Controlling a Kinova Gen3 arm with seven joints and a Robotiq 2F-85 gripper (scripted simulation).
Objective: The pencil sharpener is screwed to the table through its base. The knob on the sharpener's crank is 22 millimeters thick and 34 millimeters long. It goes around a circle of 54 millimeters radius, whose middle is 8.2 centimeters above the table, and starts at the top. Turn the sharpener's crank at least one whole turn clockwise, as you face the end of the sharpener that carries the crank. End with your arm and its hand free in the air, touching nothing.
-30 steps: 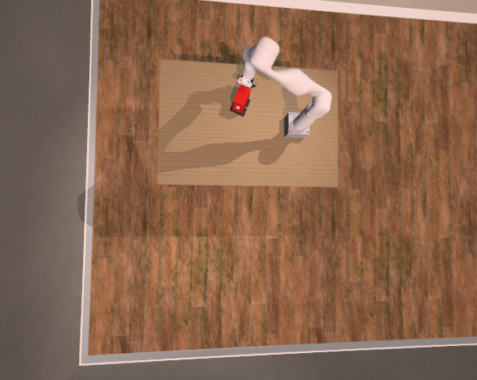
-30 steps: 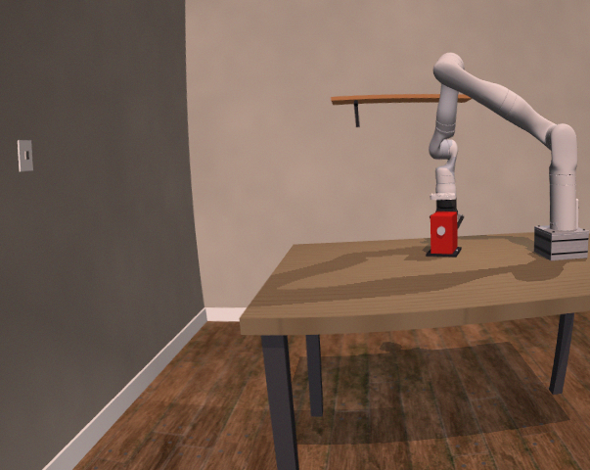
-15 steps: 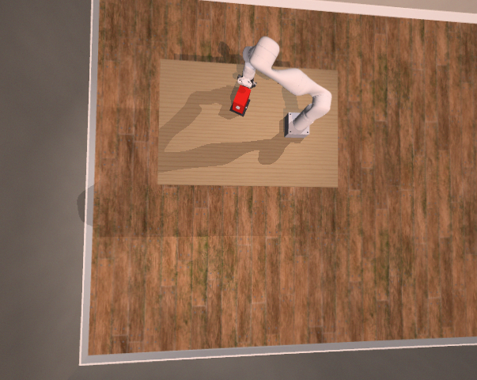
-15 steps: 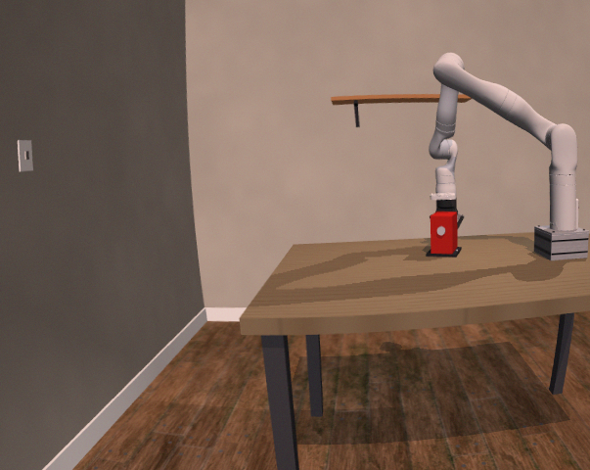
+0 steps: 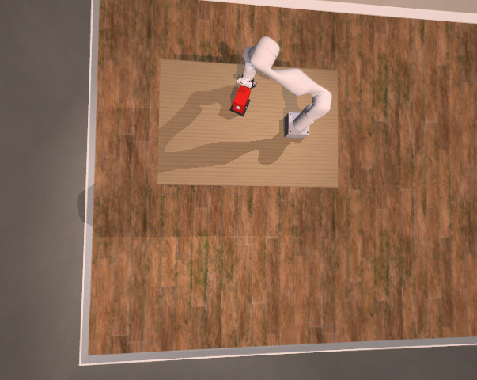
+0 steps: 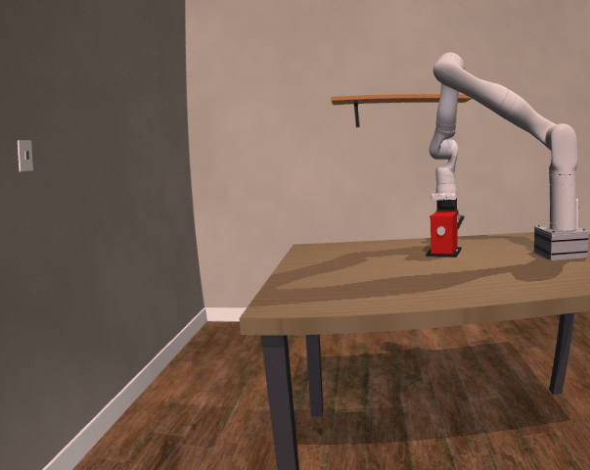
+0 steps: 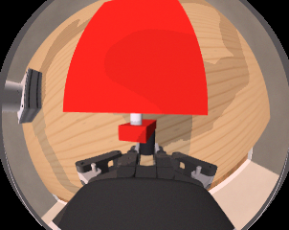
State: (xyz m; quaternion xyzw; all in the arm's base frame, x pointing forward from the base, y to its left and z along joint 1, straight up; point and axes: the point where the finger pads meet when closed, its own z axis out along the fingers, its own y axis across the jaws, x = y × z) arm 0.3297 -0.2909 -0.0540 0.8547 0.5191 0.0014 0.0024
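The red pencil sharpener stands on a black base near the back of the table; it also shows in the top view and fills the upper wrist view. Its crank arm is a small red block on a white shaft, just above the fingertips in the wrist view. My gripper points straight down at the far end of the sharpener and is shut on the dark knob of the crank. It also shows in the exterior view. The knob is mostly hidden by the fingers.
The arm's grey base block stands at the right of the table. A wooden wall shelf hangs behind the arm. The table's back edge lies close behind the sharpener.
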